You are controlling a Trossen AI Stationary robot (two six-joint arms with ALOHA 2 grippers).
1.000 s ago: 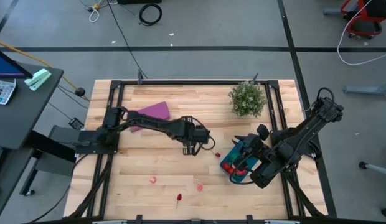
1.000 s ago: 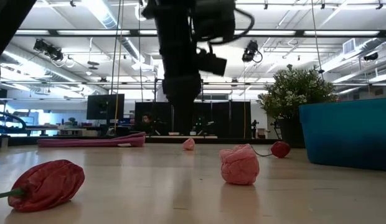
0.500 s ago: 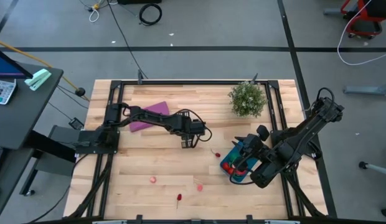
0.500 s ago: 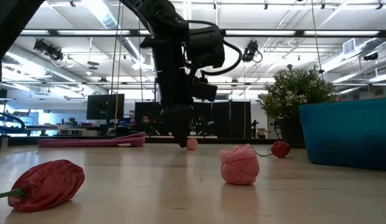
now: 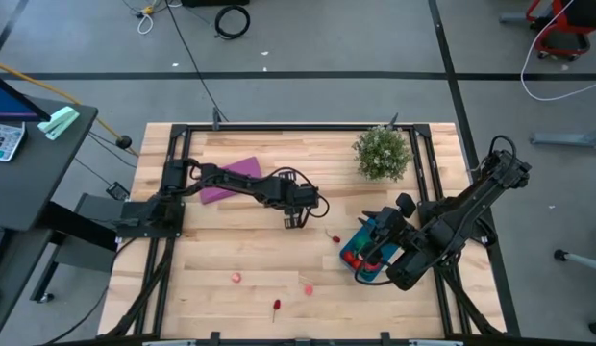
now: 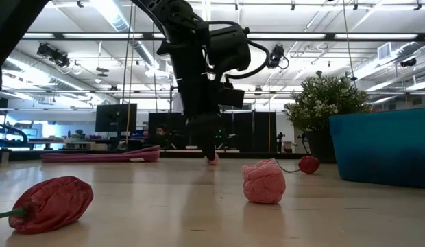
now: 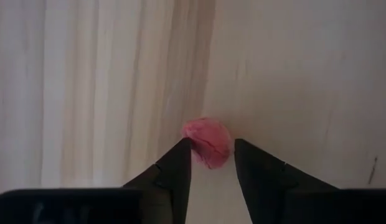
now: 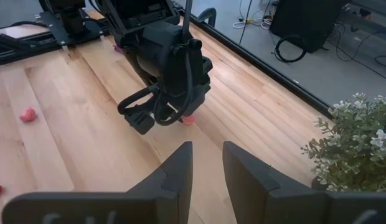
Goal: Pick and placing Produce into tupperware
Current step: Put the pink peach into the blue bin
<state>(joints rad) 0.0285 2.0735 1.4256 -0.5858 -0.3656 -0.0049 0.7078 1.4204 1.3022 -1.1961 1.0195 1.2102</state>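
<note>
A small pink produce piece (image 7: 207,142) lies on the wooden table. My left gripper (image 7: 210,155) points down at it with one finger on each side, the tips at table height (image 6: 211,156); a gap between the fingers still shows. The teal tupperware (image 5: 367,258) rests on the table at the right with red produce inside. My right gripper (image 8: 208,167) hangs above the tupperware, its fingers a little apart with nothing between them. More produce lies loose: a red piece (image 5: 335,238), two pink ones (image 5: 236,278) (image 5: 309,287) and a red one (image 5: 276,306). My left gripper comes at the pink piece from above, slanting down, with one fingertip (image 7: 183,152) right against its side (image 7: 192,140) and the other (image 7: 243,152) close beside it. I cannot tell whether the fingers touch it. The piece lies on the table.
A flat purple object (image 5: 231,178) lies at the far left under the left arm. A bushy potted plant (image 5: 383,152) stands at the far right. Black frame rails (image 5: 308,126) run along the table's edges. Bare wood spreads across the near middle.
My left gripper has come down slightly and moved a little toward the far edge, ending with its fingertips at the pink piece. The produce and the tupperware have stayed in place.
</note>
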